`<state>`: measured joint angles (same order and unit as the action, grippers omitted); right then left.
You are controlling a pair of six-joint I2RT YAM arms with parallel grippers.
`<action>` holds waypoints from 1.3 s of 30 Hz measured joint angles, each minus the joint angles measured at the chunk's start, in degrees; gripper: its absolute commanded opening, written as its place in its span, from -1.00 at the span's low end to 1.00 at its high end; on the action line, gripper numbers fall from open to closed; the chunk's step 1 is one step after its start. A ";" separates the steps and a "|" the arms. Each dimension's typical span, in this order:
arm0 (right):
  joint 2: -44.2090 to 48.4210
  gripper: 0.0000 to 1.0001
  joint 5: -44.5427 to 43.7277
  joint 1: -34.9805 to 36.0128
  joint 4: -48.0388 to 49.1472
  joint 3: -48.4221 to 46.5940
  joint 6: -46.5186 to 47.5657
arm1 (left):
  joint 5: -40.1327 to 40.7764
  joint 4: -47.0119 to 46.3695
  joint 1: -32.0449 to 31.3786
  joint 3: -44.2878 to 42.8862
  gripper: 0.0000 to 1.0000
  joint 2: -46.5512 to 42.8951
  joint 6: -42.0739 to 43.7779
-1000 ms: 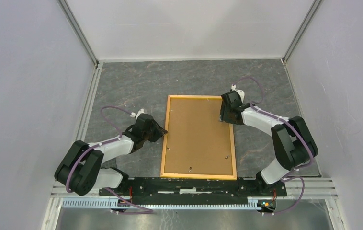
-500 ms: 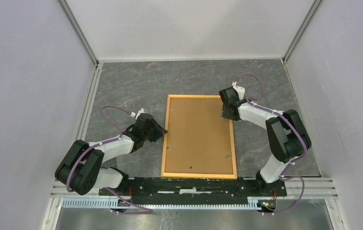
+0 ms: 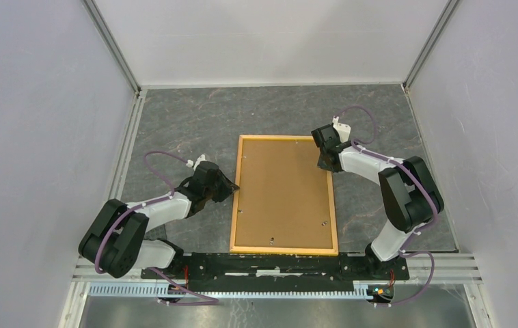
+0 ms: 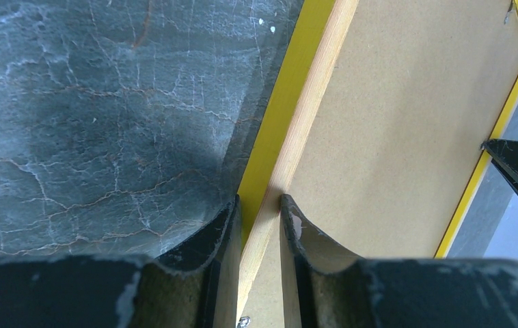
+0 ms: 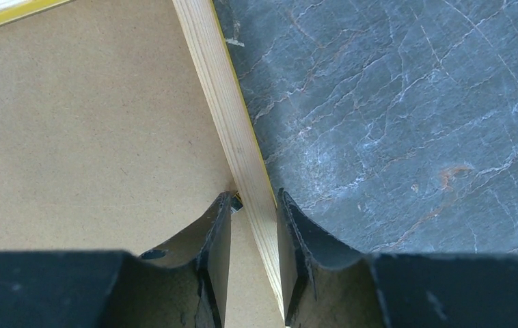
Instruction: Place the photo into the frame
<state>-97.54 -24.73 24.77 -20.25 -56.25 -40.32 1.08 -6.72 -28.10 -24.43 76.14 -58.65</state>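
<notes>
One backing panel (image 3: 282, 195) is hiding the frame's (image 3: 283, 251) inside; left hand (image 4: 260, 201) and right hand (image 5: 253, 195) are pinching its rails.

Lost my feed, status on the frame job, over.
Left gripper clamped on frame left rail. Right gripper astride right rail, grip unclear. Backing panel in frame, photo unseen.

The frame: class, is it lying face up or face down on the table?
Face down: the frame lies flat with its brown backing panel facing up, filling the opening inside the wooden rim.
</notes>
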 measured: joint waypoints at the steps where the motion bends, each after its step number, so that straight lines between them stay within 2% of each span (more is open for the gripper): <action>1: -0.04 -0.69 -0.02 0.02 0.00 -0.02 -0.09 | 0.00 0.00 0.00 0.00 -0.95 0.07 0.00; 6: -1.44 -1.00 -0.15 0.13 -0.46 -1.75 -0.17 | 0.02 0.04 0.02 -0.11 -0.96 0.17 0.00; 12: -4.20 -0.98 -0.02 0.20 -0.20 -4.98 -0.11 | 0.87 0.04 0.39 -0.17 -0.95 0.17 0.00; 14: -4.98 -0.84 0.17 0.20 -0.09 -5.97 0.44 | 1.22 0.09 0.39 -0.17 -0.95 0.09 0.00; 16: -5.97 -0.34 0.68 0.20 0.20 -7.23 1.68 | 1.40 0.33 0.39 -0.17 -0.93 -0.20 0.00; 17: -6.49 -0.18 1.11 0.20 0.57 -7.85 2.49 | 1.62 0.57 0.39 -0.15 -0.93 -0.42 0.00; 22: -8.83 0.31 5.31 0.44 3.80 -10.36 6.62 | 1.97 1.03 0.68 0.68 -0.87 -1.79 0.00; 24: -9.35 0.41 7.17 0.57 5.01 -10.95 7.87 | 1.73 0.76 0.72 1.31 -0.81 -2.36 -0.07; 29: -11.50 0.49 10.64 0.59 8.07 -13.11 11.76 | -0.11 -0.90 0.87 3.02 -0.69 -3.28 -0.66; 34: -14.67 0.56 15.34 0.20 12.02 -16.31 15.72 | -2.40 -2.60 0.83 5.22 -0.39 -4.92 -0.72; 37: -18.49 0.57 19.32 0.04 13.42 -21.27 18.25 | -2.75 -2.95 -1.70 6.43 -0.19 -6.25 -0.74; 39: -21.97 0.57 22.67 0.07 14.03 -26.25 19.85 | -3.30 -2.75 -5.40 6.60 -0.13 -6.58 -0.85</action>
<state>-119.50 -2.07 24.84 -6.22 -82.50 -20.47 -2.22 -9.47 -33.50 -17.82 69.56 -59.51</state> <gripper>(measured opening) 0.787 0.393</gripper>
